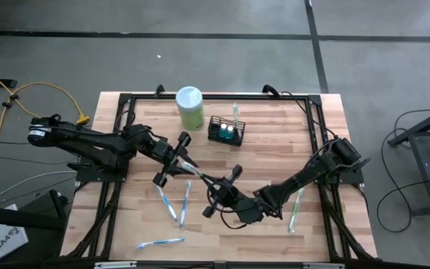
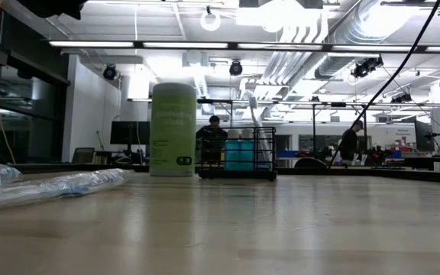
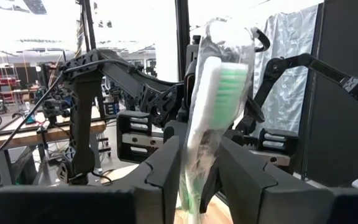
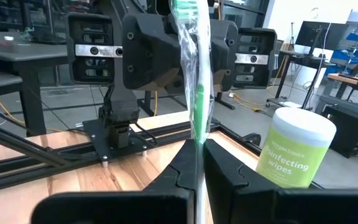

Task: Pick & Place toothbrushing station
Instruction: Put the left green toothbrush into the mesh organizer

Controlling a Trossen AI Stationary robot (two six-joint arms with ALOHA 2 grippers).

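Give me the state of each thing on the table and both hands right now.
Green-and-white wrapped toothbrush: lifted off the table, held between both hands.
Left hand: fingers on either side of the wrapped toothbrush.
Right hand: shut on that toothbrush.
Small black wire-mesh caddy: upright, one toothbrush standing in it.
Pale green wipes canister: upright, lid on.
Loose wrapped toothbrushes: lying flat.

mid-table is jammed: left gripper (image 1: 179, 158) & right gripper (image 1: 222, 196) meet over the centre, both on one wrapped brush (image 1: 197, 172), arms slanting in from each side. back edge: canister (image 1: 189, 107) just beside caddy (image 1: 226, 130), narrow gap btwn. loose brushes (image 1: 175, 204) front-left, one (image 1: 295, 209) at right under right arm. back-right corner & front-centre wood open.
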